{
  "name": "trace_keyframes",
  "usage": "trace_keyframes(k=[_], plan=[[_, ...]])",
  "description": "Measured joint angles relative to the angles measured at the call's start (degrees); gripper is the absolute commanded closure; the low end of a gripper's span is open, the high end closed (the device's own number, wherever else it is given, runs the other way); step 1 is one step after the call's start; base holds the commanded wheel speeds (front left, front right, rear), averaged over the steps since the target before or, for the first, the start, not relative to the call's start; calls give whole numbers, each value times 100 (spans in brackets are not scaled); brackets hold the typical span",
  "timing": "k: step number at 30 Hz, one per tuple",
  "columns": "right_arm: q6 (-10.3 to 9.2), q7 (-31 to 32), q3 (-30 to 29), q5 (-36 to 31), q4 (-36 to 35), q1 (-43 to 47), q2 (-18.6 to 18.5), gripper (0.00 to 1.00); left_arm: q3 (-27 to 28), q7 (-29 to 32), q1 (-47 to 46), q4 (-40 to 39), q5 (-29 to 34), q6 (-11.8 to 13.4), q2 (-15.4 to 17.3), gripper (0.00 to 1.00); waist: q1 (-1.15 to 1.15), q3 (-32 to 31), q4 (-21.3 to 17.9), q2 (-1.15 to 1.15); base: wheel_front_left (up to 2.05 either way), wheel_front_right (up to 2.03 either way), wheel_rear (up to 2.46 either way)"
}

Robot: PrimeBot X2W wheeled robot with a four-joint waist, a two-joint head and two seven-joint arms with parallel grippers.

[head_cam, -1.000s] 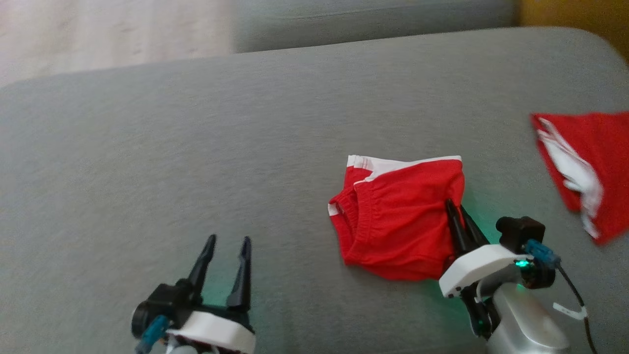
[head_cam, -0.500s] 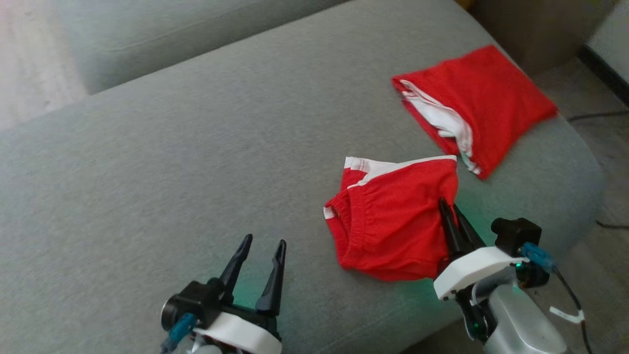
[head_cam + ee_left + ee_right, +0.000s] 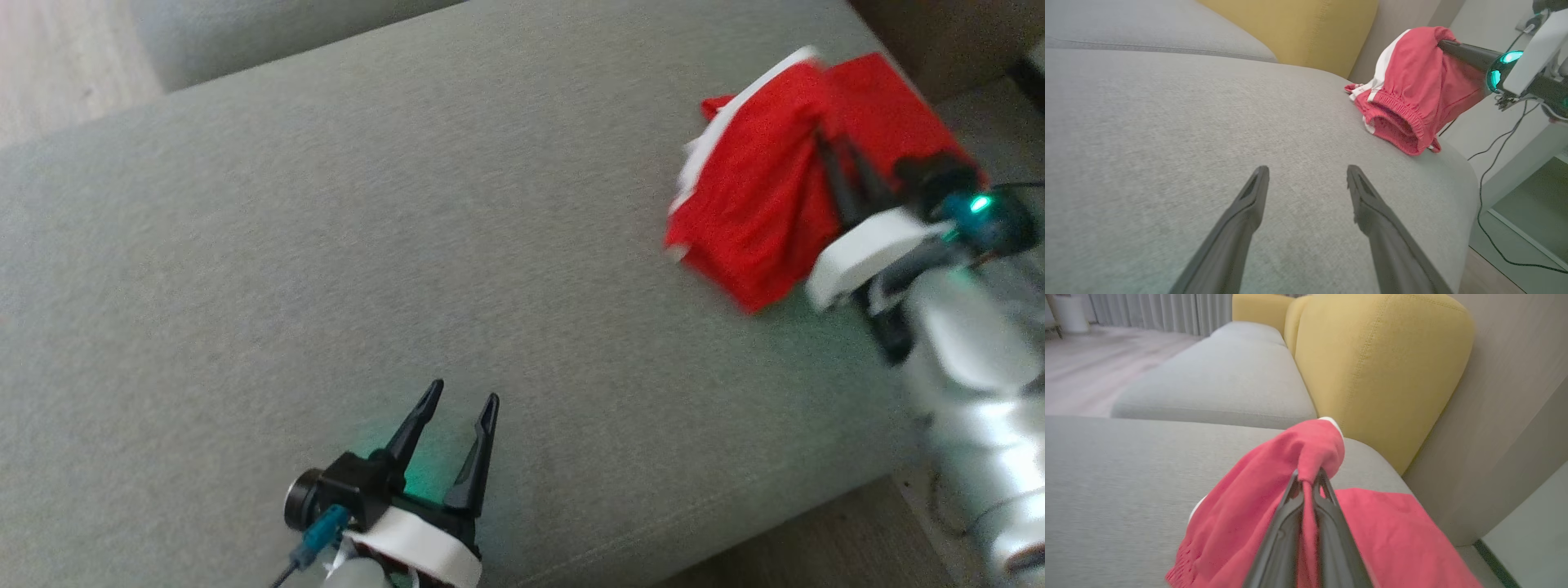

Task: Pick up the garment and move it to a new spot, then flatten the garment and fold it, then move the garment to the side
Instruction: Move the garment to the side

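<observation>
Red garment (image 3: 755,220) tight between tips of right tool (image 3: 838,151), over grey cushion (image 3: 408,245)

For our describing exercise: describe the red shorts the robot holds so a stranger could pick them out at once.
On the grey cushion, look at the corner near the yellow backrest. Two red garments are there: these shorts hang bunched from the right pincer, while the other lies flat.
</observation>
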Motion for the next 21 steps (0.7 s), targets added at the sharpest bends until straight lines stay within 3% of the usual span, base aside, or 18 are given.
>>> trace_keyframes(k=[6, 8, 9, 16, 21], plan=[[0, 103, -301, -455, 1001, -821, -649, 96, 37, 1, -100, 34, 51, 0, 3, 0, 0, 182, 377, 0, 0, 0, 0], [0, 104, -456, -657, 1279, -964, -824, 17, 43, 0, -102, 52, 60, 0, 4, 0, 0, 234, 474, 0, 0, 0, 0], [0, 103, -554, -769, 1390, -1026, -895, 0, 56, 1, -101, 58, 78, 0, 2, 0, 0, 260, 515, 0, 0, 0, 0], [0, 76, -1667, -1523, 1661, -1410, -1110, 0, 259, 0, -170, 102, 159, 0, 1, 0, 0, 402, 658, 0, 0, 0, 0], [0, 35, -2317, -1885, 1260, -1342, -739, 0, 561, 0, -191, 110, 159, 0, -1, 0, 0, 338, 680, 0, 0, 0, 0]])
